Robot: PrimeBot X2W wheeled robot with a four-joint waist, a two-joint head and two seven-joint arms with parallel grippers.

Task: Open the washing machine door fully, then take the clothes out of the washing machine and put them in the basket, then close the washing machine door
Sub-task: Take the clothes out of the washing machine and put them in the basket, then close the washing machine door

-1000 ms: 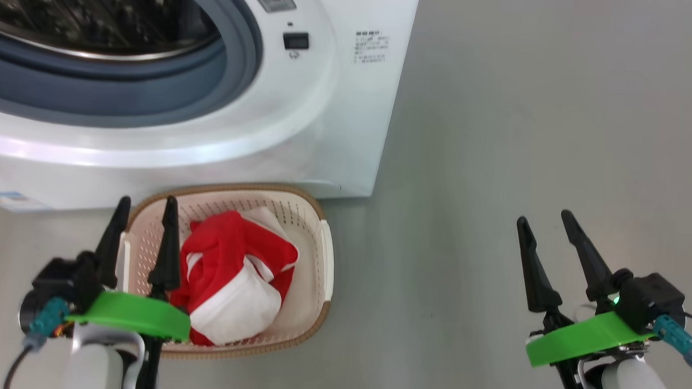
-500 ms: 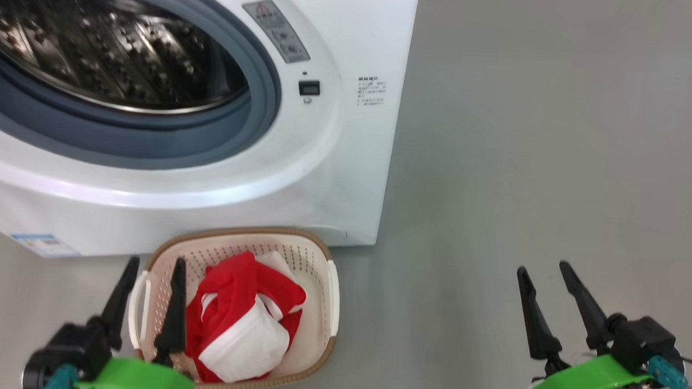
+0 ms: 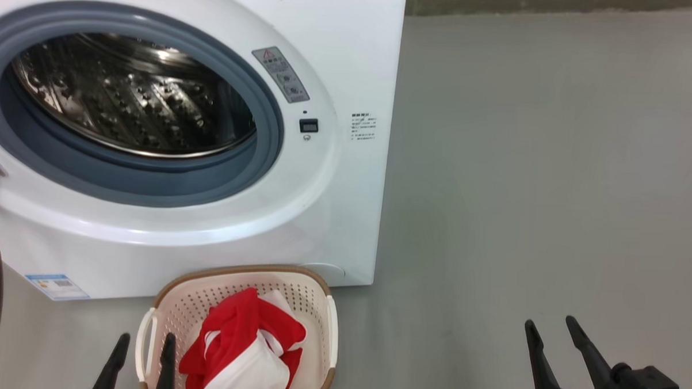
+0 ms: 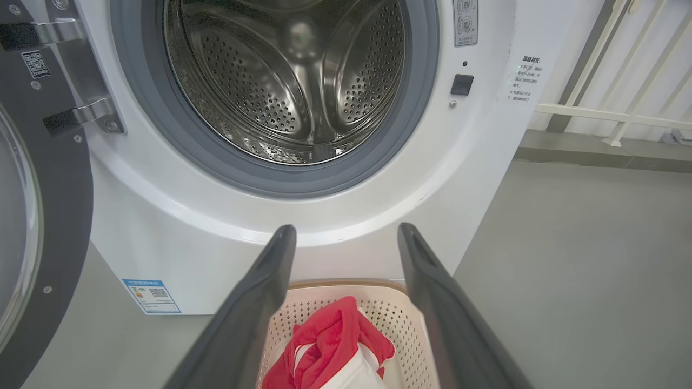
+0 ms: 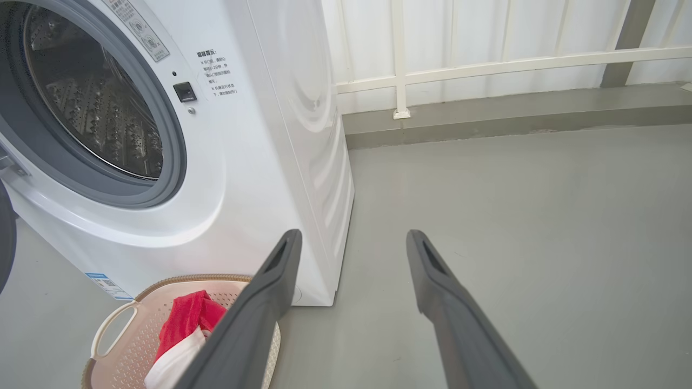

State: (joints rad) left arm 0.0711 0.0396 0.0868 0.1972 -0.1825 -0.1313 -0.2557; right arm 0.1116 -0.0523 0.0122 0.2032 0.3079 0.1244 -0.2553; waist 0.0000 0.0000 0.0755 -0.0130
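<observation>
The washing machine [image 3: 299, 216] stands at the left with its steel drum [image 4: 286, 81] bare inside. Its door [image 4: 59, 205] hangs swung open at the far left, black rim and glass showing. On the floor in front sits the basket [image 3: 239, 273], holding the red and white clothes [image 3: 242, 352]. My left gripper [image 3: 145, 340] is open just left of and over the basket's near side, fingers apart with nothing between them. My right gripper [image 3: 550, 323] is open over bare floor, well right of the basket.
Grey floor [image 3: 525, 166] spreads to the right of the machine. A raised kerb and a white railing [image 5: 486, 65] run along the back. A blue label sticker [image 3: 55, 286] sits low on the machine's front.
The head camera has tilted up, so the machine, basket and both grippers sit lower in the picture. The clothes lie in the basket as before, and both grippers stay open.
</observation>
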